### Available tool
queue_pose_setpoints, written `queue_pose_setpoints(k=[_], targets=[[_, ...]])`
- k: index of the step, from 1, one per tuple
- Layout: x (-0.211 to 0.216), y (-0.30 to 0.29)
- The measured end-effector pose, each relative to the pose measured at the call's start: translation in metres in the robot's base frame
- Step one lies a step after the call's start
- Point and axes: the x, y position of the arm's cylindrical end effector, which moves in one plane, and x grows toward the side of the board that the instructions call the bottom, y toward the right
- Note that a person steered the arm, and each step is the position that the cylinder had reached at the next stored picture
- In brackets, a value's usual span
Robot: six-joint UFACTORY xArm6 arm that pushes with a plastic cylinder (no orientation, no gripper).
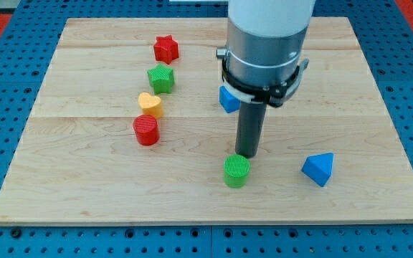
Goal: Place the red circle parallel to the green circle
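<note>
The red circle [146,130] lies left of the board's middle. The green circle [236,170] lies lower, near the bottom middle. My tip [246,155] stands just above the green circle at its upper right edge, touching or nearly touching it. The red circle is well to the left of my tip and a little higher.
A yellow heart [150,104] sits just above the red circle, then a green star-like block [161,77] and a red star [166,49] above it. A blue block [228,99] is partly hidden behind the arm. A blue triangle [318,169] lies at the lower right. The wooden board [84,179] rests on a blue pegboard.
</note>
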Motion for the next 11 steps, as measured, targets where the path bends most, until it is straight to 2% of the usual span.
queue_pose_setpoints(k=[1, 2, 3, 4, 6, 7, 10, 11], targets=[[-0.046, -0.024], [-0.061, -0.094], [-0.061, -0.167], [-0.059, -0.193], [-0.046, -0.123], [-0.046, -0.115], [0.021, -0.118], [0.017, -0.116]])
